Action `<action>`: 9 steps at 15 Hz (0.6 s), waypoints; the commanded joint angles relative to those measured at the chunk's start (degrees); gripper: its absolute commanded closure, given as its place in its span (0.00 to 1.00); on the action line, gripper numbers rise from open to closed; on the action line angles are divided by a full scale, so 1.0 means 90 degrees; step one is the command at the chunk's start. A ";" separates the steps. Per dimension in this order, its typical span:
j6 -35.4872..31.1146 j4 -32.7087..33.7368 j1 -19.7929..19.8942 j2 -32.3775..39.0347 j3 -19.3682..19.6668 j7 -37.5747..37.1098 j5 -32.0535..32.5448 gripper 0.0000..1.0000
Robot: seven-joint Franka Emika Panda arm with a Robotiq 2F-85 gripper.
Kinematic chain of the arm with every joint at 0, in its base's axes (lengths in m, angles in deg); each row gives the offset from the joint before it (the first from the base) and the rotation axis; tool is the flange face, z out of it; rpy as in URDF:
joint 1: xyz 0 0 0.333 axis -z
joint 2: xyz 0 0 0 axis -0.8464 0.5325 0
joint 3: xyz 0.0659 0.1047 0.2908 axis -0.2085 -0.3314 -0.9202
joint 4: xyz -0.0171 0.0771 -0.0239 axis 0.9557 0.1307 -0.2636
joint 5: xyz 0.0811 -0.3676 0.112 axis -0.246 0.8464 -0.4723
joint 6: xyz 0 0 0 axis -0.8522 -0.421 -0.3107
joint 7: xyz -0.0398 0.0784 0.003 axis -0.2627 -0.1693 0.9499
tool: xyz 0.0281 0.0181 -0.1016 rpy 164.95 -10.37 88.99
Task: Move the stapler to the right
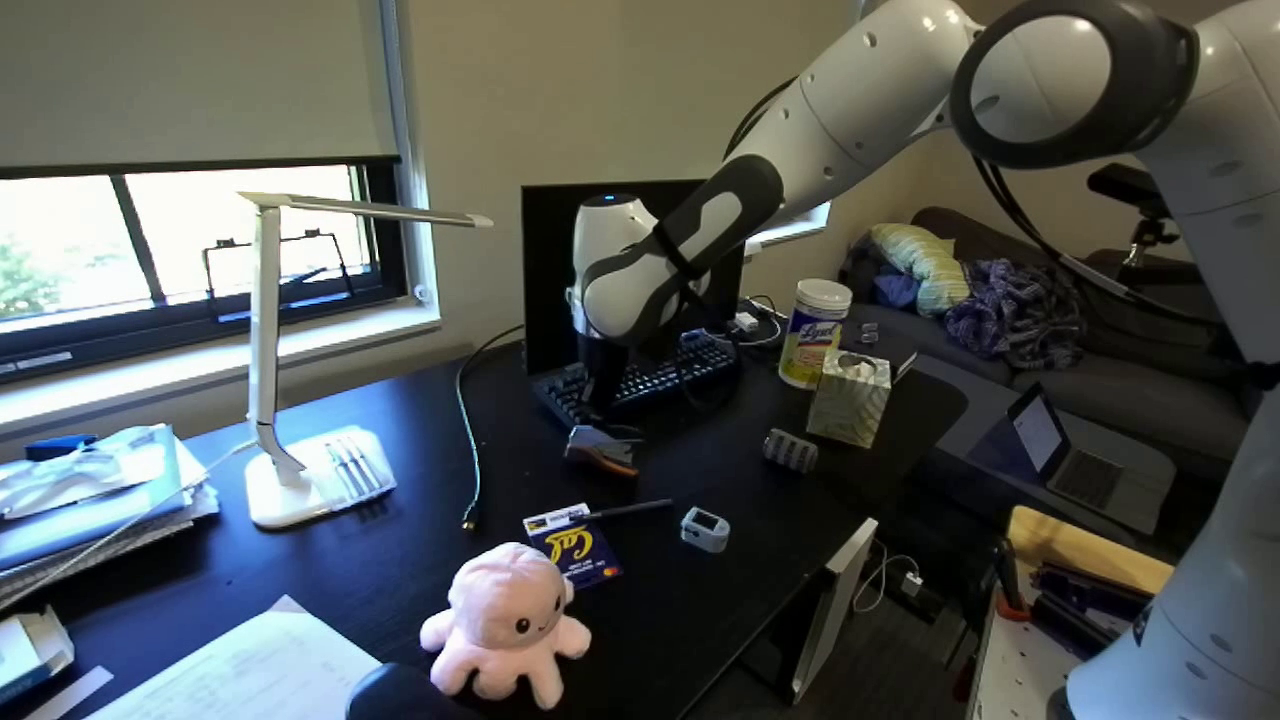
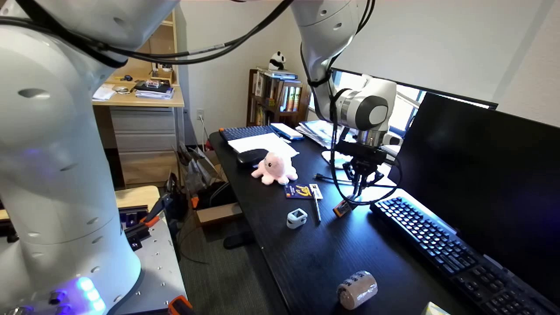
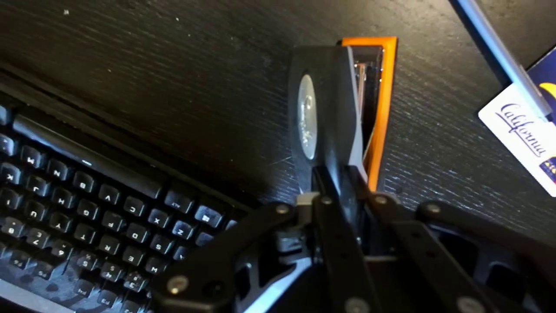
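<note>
Stapler (blk/grey, orange-trimmed base) is in from the edge of the desk where the monitor stands, just beside one end of the backlit kbd. Gripper is narrow, pinching one end of the stapler in wrist view; can't tell if the stapler's clear of the desk. Btwn it & the opposite edge, in both exterior views: pen w/ one end on the Cal card, plus pulse oximeter nearer that edge. Pink octopus plush is close to same edge. Tissue box & Lysol canister are nr the corner by the couch, tan roll near them. Wht desk lamp stands along the monitor-side edge, by the window.
</note>
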 commanded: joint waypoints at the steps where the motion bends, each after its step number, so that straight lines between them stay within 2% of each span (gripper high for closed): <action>1: 0.0021 -0.0108 -0.0054 0.0022 -0.0009 -0.0106 0.0183 1.00; 9: 0.0188 -0.0240 -0.0013 -0.0070 -0.0240 -0.0010 0.0005 0.99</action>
